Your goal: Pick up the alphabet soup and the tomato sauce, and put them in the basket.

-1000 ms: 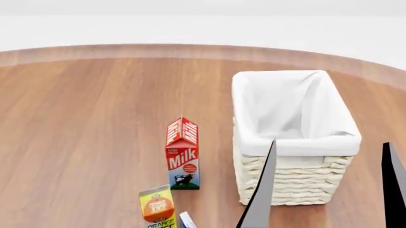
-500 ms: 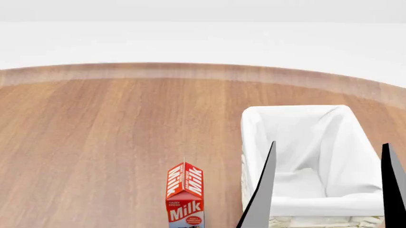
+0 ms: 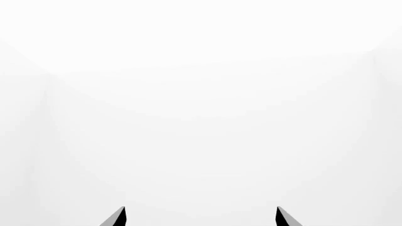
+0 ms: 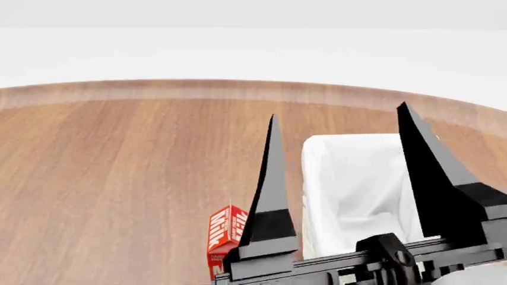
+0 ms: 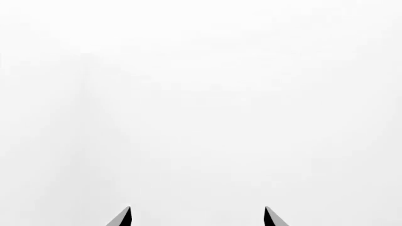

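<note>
Right gripper (image 4: 341,122) raised in head view, fingers (image 4: 272,178) spread wide, holding nothing. Basket (image 4: 357,178) behind and between the fingers, white liner showing. Milk carton (image 4: 224,234) just beside the nearer finger. Left gripper (image 3: 201,215) parted, empty, facing blank white. Cans not visible.

The basket (image 4: 357,184) sits on the table (image 4: 119,178), over on the right side in the head view, and the milk box (image 4: 224,237) stands on the table just left of it, a bit nearer to the robot. A gripper (image 4: 341,127) is up in front of the basket with its two fingers pointing up and spread wide apart, one before the basket's left edge and one before its right part. Behind the table there is only a bare wall (image 4: 237,47).
</note>
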